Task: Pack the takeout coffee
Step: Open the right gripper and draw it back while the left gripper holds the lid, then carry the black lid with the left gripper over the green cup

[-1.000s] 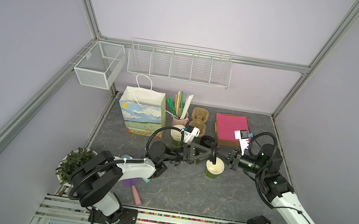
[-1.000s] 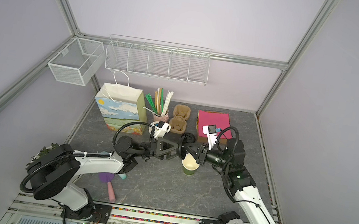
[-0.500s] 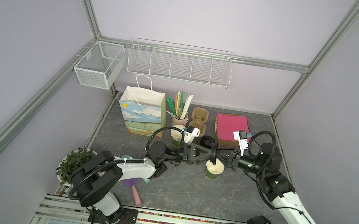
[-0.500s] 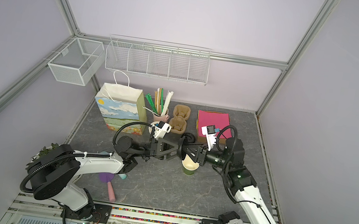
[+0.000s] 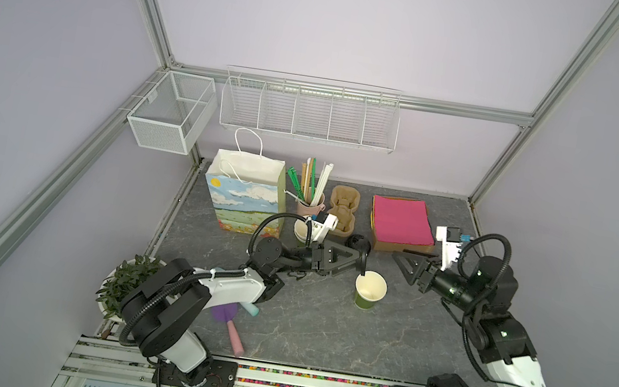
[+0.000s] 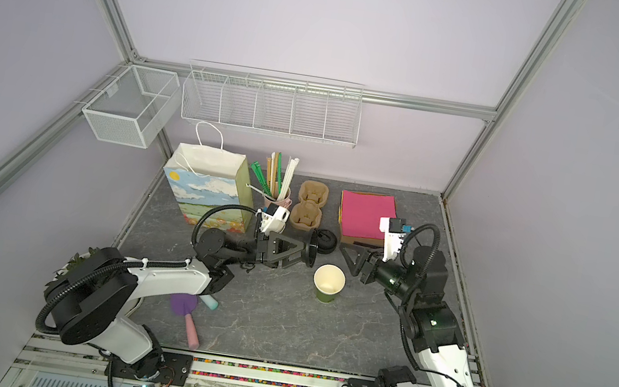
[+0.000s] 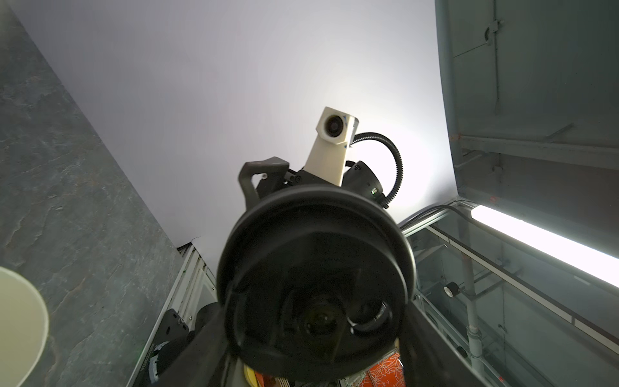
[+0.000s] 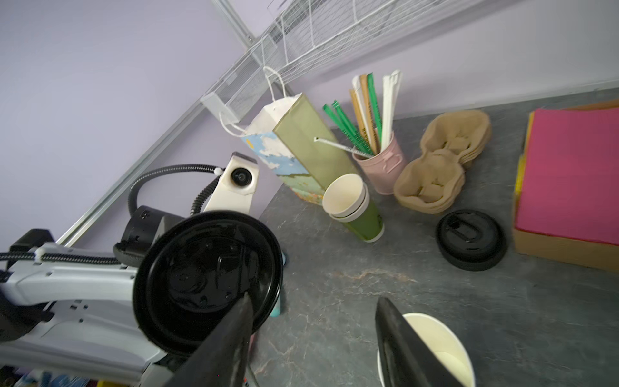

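Left pincer [image 6: 311,252]: closed on the black lid [image 7: 315,284], which it holds on edge. Its tips are mostly hidden behind the lid, so the grip seems to be across the rim.
Right pincer [image 5: 402,266]: jaws well apart, nothing between them, facing the left pincer.
Green cup [image 5: 369,293]: upright and lidless, between the two pincers, nearer the left pincer's tip.
Loose lid [image 8: 471,239]: just beyond the left pincer's tip.

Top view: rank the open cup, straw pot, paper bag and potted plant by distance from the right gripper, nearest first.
From the right gripper:
1. open cup, mid-table, just in front of the fingertips
2. straw pot, back centre
3. paper bag, back left
4. potted plant, front-left corner
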